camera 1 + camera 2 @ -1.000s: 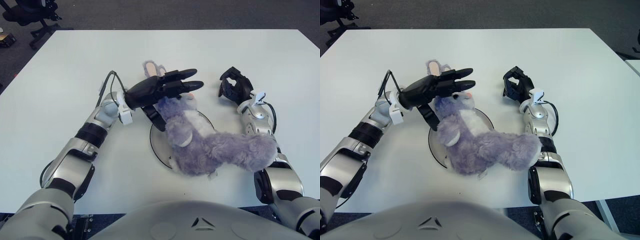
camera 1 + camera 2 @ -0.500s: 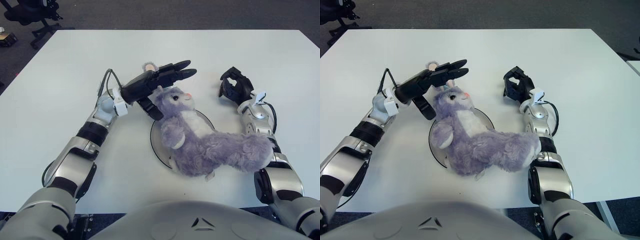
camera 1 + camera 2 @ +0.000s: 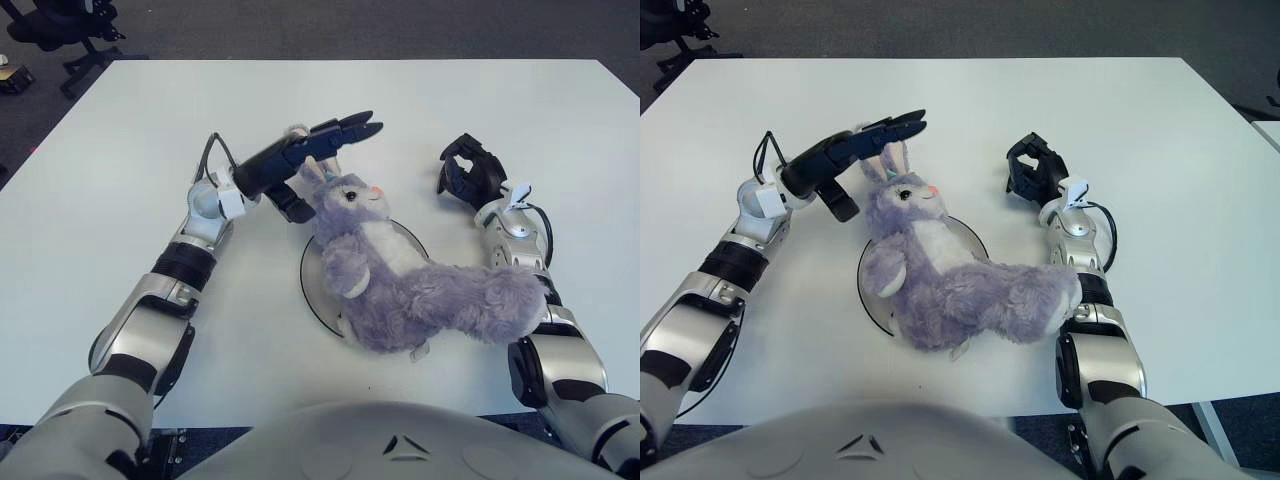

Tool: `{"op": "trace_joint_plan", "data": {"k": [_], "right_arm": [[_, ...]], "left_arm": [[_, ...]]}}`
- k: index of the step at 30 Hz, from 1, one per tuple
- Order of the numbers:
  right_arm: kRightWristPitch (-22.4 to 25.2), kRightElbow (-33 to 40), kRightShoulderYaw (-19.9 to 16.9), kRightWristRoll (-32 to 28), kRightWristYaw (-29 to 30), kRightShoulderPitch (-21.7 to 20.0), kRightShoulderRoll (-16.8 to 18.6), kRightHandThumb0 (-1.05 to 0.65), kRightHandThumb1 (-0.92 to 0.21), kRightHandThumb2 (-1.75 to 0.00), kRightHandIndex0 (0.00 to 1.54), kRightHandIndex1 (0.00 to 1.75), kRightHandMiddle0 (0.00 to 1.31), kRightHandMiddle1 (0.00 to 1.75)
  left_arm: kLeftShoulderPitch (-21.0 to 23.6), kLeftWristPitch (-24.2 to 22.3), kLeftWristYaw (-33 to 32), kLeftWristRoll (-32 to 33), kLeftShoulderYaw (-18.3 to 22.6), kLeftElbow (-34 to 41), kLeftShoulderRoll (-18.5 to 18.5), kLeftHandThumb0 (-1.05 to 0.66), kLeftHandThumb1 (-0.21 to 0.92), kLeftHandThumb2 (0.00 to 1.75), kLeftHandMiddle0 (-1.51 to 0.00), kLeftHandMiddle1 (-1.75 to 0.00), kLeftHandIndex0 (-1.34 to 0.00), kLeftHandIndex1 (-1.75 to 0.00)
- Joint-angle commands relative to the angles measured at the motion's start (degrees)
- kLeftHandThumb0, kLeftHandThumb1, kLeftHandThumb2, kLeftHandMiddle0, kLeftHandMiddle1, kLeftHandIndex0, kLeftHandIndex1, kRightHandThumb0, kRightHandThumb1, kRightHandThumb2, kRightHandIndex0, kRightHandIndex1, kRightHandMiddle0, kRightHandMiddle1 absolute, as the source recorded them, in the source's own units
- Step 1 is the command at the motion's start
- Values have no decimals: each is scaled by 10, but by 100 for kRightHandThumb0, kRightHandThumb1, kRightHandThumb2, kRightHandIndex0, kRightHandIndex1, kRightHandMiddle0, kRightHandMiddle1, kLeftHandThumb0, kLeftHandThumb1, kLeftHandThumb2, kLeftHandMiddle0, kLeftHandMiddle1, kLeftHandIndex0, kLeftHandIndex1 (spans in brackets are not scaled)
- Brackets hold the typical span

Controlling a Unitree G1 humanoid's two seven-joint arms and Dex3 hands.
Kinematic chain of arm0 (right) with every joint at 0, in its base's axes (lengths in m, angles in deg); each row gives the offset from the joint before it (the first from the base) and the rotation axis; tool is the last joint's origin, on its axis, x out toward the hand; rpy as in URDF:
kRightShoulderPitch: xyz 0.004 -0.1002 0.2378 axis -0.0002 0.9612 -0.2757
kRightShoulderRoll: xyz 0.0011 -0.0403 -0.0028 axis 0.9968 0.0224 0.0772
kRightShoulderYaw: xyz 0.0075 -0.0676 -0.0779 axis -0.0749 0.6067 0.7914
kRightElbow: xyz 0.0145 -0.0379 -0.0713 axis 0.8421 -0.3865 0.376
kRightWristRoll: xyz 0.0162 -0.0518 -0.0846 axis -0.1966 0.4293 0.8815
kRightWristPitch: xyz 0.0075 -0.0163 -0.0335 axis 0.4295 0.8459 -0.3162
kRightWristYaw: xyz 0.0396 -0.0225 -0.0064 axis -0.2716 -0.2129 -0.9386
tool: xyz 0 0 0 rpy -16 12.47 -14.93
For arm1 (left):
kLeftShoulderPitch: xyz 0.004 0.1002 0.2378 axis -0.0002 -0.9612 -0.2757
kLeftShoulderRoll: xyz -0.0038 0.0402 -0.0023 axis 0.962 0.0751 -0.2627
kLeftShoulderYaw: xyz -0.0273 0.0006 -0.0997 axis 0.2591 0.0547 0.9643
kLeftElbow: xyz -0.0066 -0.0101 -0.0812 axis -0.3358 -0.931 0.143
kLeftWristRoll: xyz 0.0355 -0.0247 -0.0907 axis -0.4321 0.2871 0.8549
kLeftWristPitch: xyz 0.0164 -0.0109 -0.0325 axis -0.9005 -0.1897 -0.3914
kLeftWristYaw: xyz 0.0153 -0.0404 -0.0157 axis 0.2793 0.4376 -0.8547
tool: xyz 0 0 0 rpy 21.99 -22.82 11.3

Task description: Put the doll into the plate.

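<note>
Now the white table (image 3: pixel 120 150) carries everything, and all positions below are taken from the plate (image 3: pixel 312 285), the white dish near the table's front edge. Doll (image 3: pixel 400 280), a grey-lilac plush rabbit, lies across the plate: torso over the dish, legs spilling past its right rim toward the right forearm, head and ears reaching beyond the far rim.

Change over the last second: left hand (image 3: pixel 300 160) was down against the rabbit's head, has since lifted up and to the left, and now hangs above the far-left side of the plate, fingers straight and spread, holding nothing. Doll's head, covered before, now shows in full. Judgement: release done, doll is in the plate, task essentially complete, though the legs overhang.

Right hand (image 3: pixel 468 175) shows beyond and right of the plate, fingers curled, empty, unchanged.

Room: broad bare table left of and beyond the plate, so the left arm can withdraw freely; front edge lies close in front of the plate
</note>
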Motion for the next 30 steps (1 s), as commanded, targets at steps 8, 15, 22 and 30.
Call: {"op": "trace_joint_plan", "data": {"k": [8,15,22,30], "right_arm": [[29,-19,9,18,6,16,2,-38,-69,-83,85,175,35,175],[30,-18,10,18,7,16,2,-38,-69,-83,85,175,35,175],[36,-14,12,20,13,16,1,-38,-69,-83,86,175,35,175],[38,-14,12,20,14,16,1,-39,-68,-83,87,175,35,175]], "left_arm": [[-3,-14,3,20,49,13,-32,-89,92,95,-58,-3,-61,-14],[-5,-22,12,17,61,18,-39,-88,92,97,-62,-2,-67,-14],[18,33,-87,-82,129,-43,-71,-87,92,98,-71,-6,-75,-19],[21,-23,-74,-64,135,-48,-52,-87,92,98,-73,-5,-76,-20]]}}
